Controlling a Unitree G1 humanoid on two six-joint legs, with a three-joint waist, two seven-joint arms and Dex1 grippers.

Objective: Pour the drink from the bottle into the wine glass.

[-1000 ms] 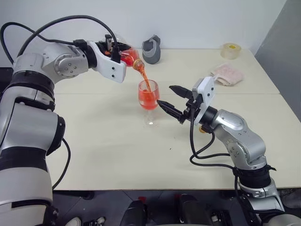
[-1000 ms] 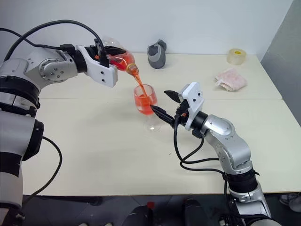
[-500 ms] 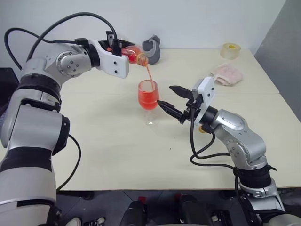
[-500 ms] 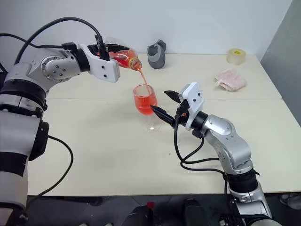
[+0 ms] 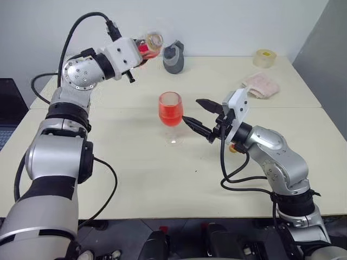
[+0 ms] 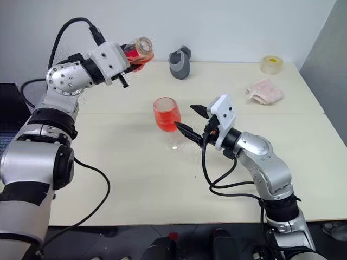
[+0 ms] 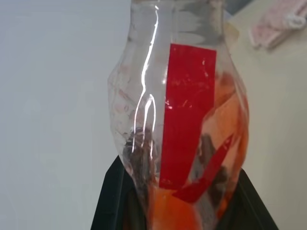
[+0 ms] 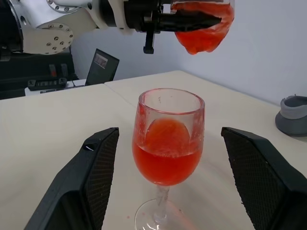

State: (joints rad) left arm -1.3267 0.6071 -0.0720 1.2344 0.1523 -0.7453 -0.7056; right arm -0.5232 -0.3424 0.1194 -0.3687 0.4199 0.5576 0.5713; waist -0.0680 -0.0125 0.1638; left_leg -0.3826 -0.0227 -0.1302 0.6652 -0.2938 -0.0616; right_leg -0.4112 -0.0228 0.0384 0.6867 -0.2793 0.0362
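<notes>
A lab-like test room is suggested — bare white wall [image 5: 227, 21], plain cream desk [image 5: 135, 179], laptop [image 8: 101, 66] set aside.

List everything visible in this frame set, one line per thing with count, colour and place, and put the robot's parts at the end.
table: one, cream, carrying everything below.
wine glass: one, clear, upright near the table's middle, between the right claw's fingers without visible contact.
drink: red-pink, filling the lower part of the glass bowl; some remains in the bottle.
bottle: one, clear with a red label, held in the air over the far left of the table, mouth turned up.
grey holder-like object: one, grey, far edge of the table.
tape roll: one, pale yellow, far right corner.
cloth: one, pinkish white, right side.
left claw: black fingers, shut on the bottle.
right claw: black fingers, open, flanking the glass.
</notes>
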